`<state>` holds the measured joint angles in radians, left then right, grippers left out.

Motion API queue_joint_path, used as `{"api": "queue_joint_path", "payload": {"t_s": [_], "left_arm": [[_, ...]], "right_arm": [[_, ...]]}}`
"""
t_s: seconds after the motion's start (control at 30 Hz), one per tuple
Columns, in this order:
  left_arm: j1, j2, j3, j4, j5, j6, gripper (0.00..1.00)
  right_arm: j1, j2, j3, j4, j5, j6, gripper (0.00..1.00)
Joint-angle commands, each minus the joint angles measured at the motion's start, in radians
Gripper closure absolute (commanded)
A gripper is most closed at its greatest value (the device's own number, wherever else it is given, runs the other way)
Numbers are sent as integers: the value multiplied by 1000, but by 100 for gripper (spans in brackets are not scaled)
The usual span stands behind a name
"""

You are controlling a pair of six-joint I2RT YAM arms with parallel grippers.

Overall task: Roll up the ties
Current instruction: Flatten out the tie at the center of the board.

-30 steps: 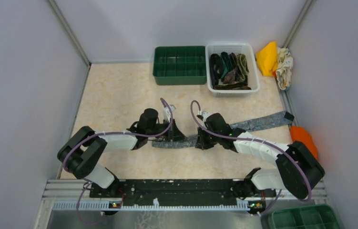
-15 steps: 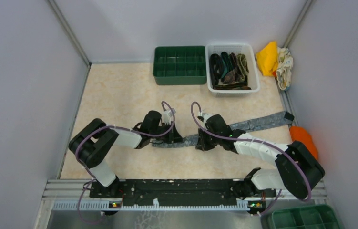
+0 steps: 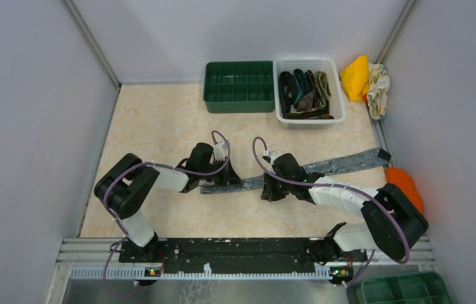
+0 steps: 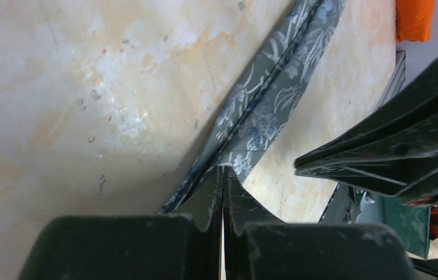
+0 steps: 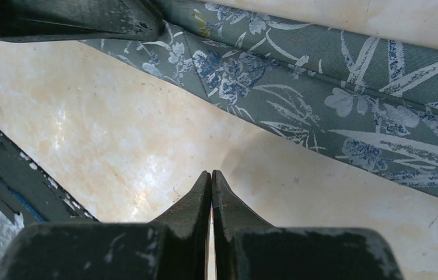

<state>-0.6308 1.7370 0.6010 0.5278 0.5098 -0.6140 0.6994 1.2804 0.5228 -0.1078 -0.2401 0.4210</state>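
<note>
- Grey floral-patterned tie (image 3: 343, 163) lies flat as one long strip across the middle of the table (image 3: 153, 126). It runs from in front of the left arm to near the orange cloth (image 3: 403, 182), and no coil has been started yet.
- Left gripper (image 4: 223, 172) is clenched, with its tips down on the tie's left end. That is probably to pin or catch the end so the roll can begin. I cannot tell whether any fabric is nipped between the tips.
- Right gripper (image 5: 211, 175) is clenched on nothing, its tips on bare table just beside the tie's near edge, likely ready to steady the strip.
- White basket (image 3: 308, 61) at the back holds a tangle of other ties (image 3: 305, 88).
- Green compartment tray (image 3: 238, 105) sits touching the basket, presumably for finished rolls.
</note>
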Motion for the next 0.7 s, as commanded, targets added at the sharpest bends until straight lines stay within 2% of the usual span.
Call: {"api": "queue_joint_path", "payload": {"t_s": [0.0,0.1,0.17,0.3,0.5,0.67], "left_arm": [[11,-62,86,-67,4,-5,100],[28,-42,168,-148,-105,11,100],[41,9,190,-142,-115,12,100],[57,113,163,-42,-36,-27,100],[55,177,69,158,100,-89,100],[55,208,-5,204,107,-93,100]], "right_arm": [[1,47,0,76,4,-6,100],[1,82,2,99,9,-4,100],[1,98,5,124,15,-2,100],[1,112,14,129,43,-1,100],[2,132,33,128,113,-30,100],[0,215,107,142,179,-85,100]]}}
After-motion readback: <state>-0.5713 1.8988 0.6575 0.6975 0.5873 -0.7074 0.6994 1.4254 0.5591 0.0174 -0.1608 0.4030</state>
